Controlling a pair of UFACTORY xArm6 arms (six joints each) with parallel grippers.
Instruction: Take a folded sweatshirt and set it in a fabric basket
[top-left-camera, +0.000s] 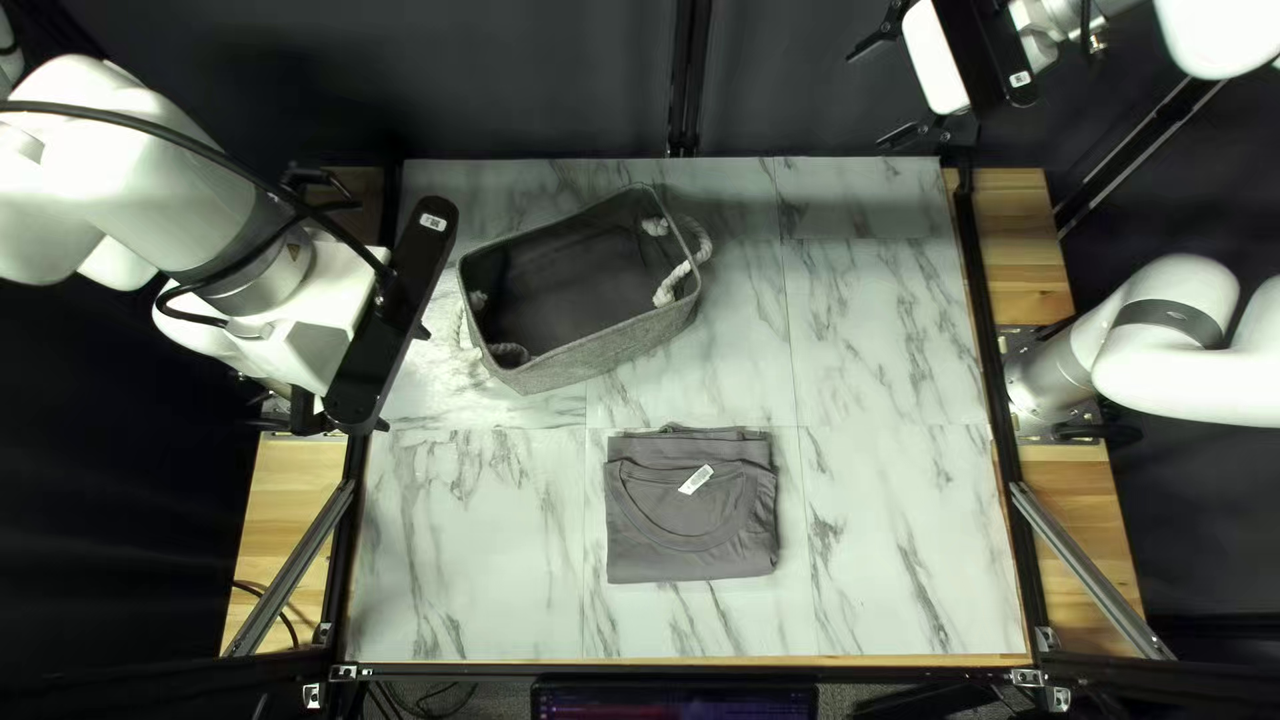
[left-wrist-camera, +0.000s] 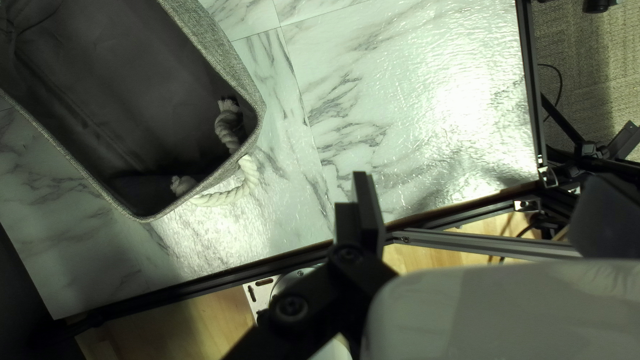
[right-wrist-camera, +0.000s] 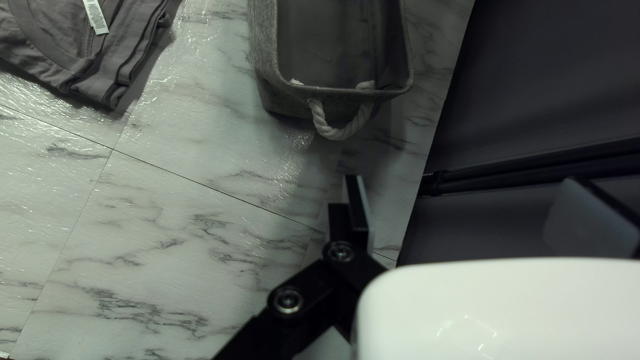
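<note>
A folded grey sweatshirt with a white tag lies flat at the table's near middle; the right wrist view shows part of the sweatshirt. The grey fabric basket with rope handles stands upright behind it, toward the left. My left gripper hangs just left of the basket, its fingers mostly hidden from above. My right gripper is raised over the table's far right edge. Both the left gripper and the right gripper have their fingers wide apart, holding nothing. The basket shows empty inside.
Marbled table surface extends right of the sweatshirt. Dark rails and metal braces run along the table's sides. A dark curtain hangs behind the far edge, close to my right gripper.
</note>
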